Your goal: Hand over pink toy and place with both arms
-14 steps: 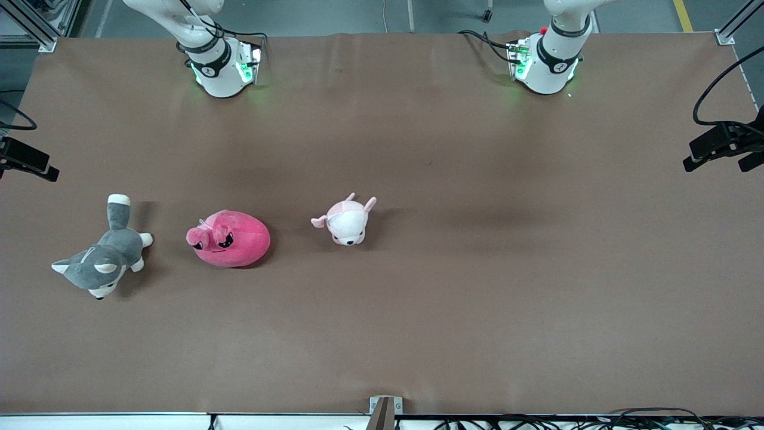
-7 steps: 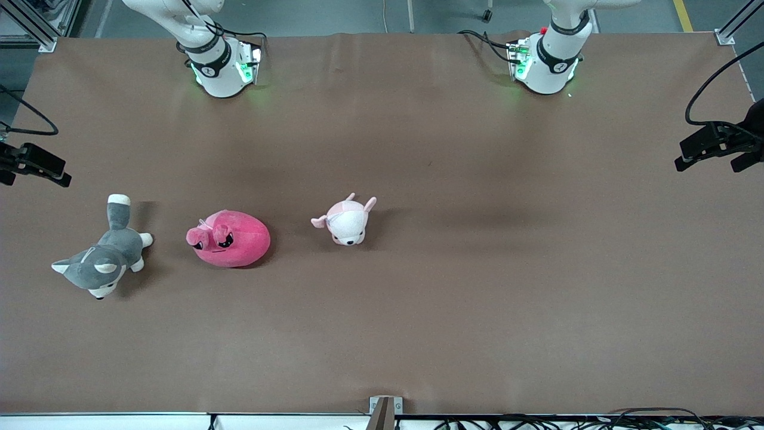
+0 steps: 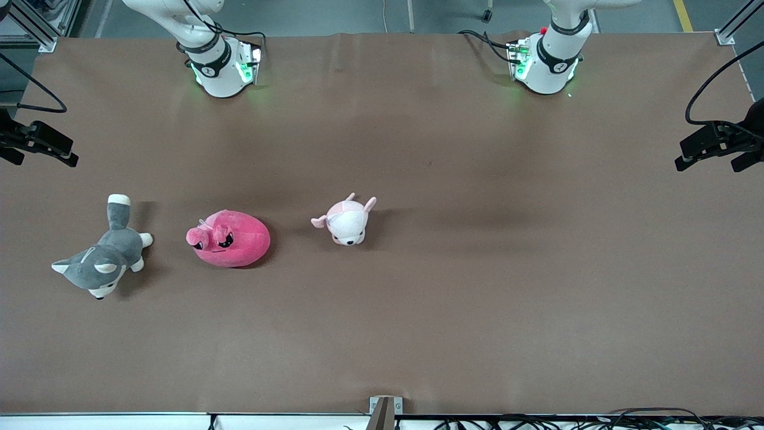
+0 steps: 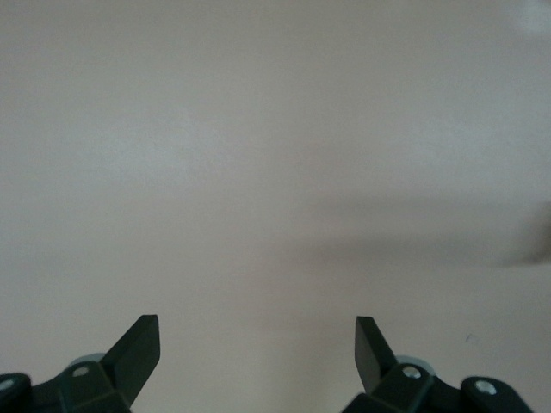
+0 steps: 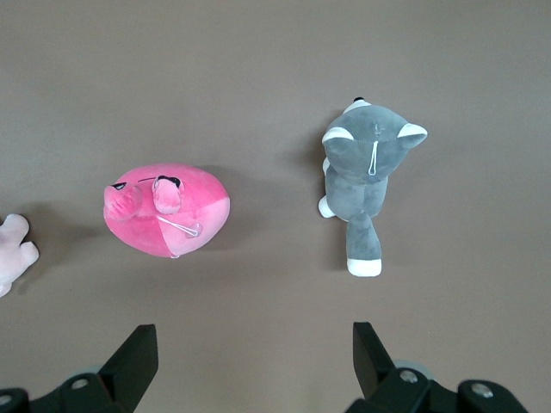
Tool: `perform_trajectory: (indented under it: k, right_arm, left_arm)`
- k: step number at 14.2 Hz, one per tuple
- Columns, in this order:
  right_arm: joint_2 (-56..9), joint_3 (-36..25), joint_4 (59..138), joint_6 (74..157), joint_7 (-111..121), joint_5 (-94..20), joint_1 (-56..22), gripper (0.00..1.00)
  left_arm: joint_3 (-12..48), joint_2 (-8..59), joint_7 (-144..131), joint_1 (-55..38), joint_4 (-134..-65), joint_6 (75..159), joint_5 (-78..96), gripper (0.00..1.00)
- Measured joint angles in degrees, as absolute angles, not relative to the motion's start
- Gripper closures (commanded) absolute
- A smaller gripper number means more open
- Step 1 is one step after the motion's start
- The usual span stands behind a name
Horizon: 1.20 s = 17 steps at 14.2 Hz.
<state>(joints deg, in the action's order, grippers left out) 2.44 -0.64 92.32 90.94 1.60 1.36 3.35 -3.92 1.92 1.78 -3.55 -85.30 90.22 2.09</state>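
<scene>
The pink toy (image 3: pixel 230 238), a hot-pink rounded plush with dark eyes, lies on the brown table toward the right arm's end. It also shows in the right wrist view (image 5: pixel 168 209). My right gripper (image 3: pixel 37 148) is high in the air over the table's edge at the right arm's end, open and empty (image 5: pixel 254 344), well apart from the toy. My left gripper (image 3: pixel 718 150) is high over the table's edge at the left arm's end, open and empty (image 4: pixel 256 340), with only bare table under it.
A grey-and-white dog plush (image 3: pixel 101 257) lies beside the pink toy, closer to the right arm's end of the table (image 5: pixel 366 185). A small pale pink-and-white dog plush (image 3: pixel 346 220) lies beside the toy toward the table's middle. The table (image 3: pixel 477 269) is covered in brown.
My right gripper has drifted toward the robots' side of the table and a little inward. My left gripper shifted slightly inward, then held still. The toys have not moved.
</scene>
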Motion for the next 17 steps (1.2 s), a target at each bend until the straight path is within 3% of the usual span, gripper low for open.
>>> perform_trajectory:
  k: [5, 17]
  right_arm:
    - [4.61, -0.66, 95.91, 92.97, 1.61, 1.36, 3.38, 0.0]
    - [4.76, -0.62, 94.89, 93.59, 1.95, 1.51, 3.37, 0.0]
  left_arm:
    - [-3.91, 1.92, 1.8, -3.55, -85.2, 90.22, 2.09, 0.0]
    - [-3.9, 1.92, 1.81, -3.55, -85.05, 90.23, 2.21, 0.0]
